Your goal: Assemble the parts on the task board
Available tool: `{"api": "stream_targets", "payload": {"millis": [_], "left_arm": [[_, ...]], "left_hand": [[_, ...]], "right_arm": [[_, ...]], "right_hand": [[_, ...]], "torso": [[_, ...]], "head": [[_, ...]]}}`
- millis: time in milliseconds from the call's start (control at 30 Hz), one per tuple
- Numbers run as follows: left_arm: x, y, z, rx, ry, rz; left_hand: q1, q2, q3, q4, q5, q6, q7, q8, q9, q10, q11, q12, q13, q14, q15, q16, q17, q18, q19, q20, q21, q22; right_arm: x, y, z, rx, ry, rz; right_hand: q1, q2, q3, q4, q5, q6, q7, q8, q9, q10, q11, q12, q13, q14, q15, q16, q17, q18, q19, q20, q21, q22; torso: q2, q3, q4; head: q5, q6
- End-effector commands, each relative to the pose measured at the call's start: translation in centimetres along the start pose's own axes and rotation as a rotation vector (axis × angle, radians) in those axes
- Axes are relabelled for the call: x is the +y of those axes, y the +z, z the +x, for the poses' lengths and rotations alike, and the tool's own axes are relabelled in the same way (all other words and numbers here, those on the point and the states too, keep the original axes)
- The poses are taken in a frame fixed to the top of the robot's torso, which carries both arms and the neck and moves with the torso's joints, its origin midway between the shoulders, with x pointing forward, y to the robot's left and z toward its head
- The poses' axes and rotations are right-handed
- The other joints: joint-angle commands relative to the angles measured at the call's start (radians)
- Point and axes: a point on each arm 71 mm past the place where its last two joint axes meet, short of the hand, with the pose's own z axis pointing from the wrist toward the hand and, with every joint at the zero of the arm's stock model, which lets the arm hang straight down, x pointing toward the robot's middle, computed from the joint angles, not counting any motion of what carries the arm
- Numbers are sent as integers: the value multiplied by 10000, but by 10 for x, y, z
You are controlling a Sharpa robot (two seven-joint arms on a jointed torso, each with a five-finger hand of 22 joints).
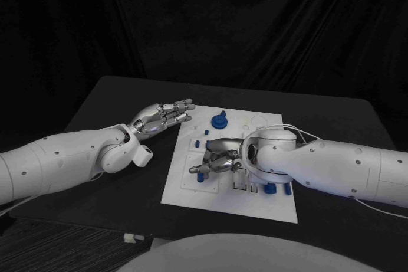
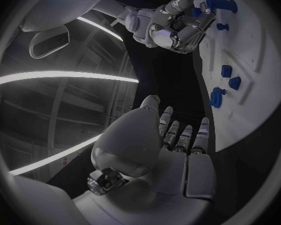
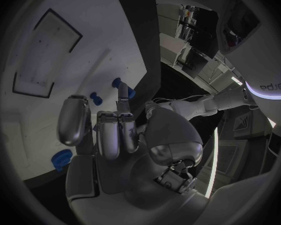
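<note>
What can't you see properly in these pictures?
- Head view: the right hand and arm cover the board's middle, hiding the parts beneath.
- Head view: whether that hand holds the blue part at its fingertips is too small to tell.
- Left wrist view: the circle's rim cuts off the board beyond the left hand.

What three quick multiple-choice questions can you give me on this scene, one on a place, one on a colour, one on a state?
1. Where is the left hand?
A beside the task board, over the black table
B on the board's middle
C below the table

2. The parts are
A red
B blue
C green

3. The left hand is
A holding a part
B gripping the board
C empty, fingers stretched out

Answers: A, it sits off the board's edge; B, the pieces show blue; C, nothing lies in its palm.
</note>
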Motion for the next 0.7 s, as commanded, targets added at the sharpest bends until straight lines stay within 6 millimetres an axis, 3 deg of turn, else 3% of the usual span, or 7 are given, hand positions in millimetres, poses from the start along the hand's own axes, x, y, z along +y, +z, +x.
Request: {"api": "stream_targets", "payload": {"millis": [33,467,700], "left_arm": [[-1,1,1,57,-135,238],[-1,0,1,60,-138,200],[-1,0,0,45,-133,176]], "left_hand": [[102,0,49,14,47,19,27,41,3,42,2,57,9,94,-2,51,9,-129,94,-5,31,-12],[94,1,65,19,42,22,36,41,3,55,11,67,11,111,2,57,13,-136,101,-5,33,-14],[94,1,65,19,42,22,36,41,3,55,11,67,11,111,2,57,13,-136,101,-5,33,-14]], "right_arm": [[3,1,1,-111,41,-203],[2,0,1,-63,37,-158],[-11,-10,-3,-574,205,217]], "right_hand": [[-150,39,-138,3,-95,101,-21,92,69,1065,13,24,2633,1066,36,25,2634,-105,-30,15,-9,1643],[-422,138,-415,8,-240,184,-79,245,309,1065,-41,24,2633,1066,-9,25,2634,-107,-24,-23,14,1648],[-793,279,-1046,13,-6,210,-144,453,712,1065,-101,24,2633,1066,-61,25,2634,-104,-25,-75,8,1643]], "torso": [[0,-2,-1],[-2,-1,2],[-2,-1,-1]], "head": [[4,2],[2,2],[34,2]]}}
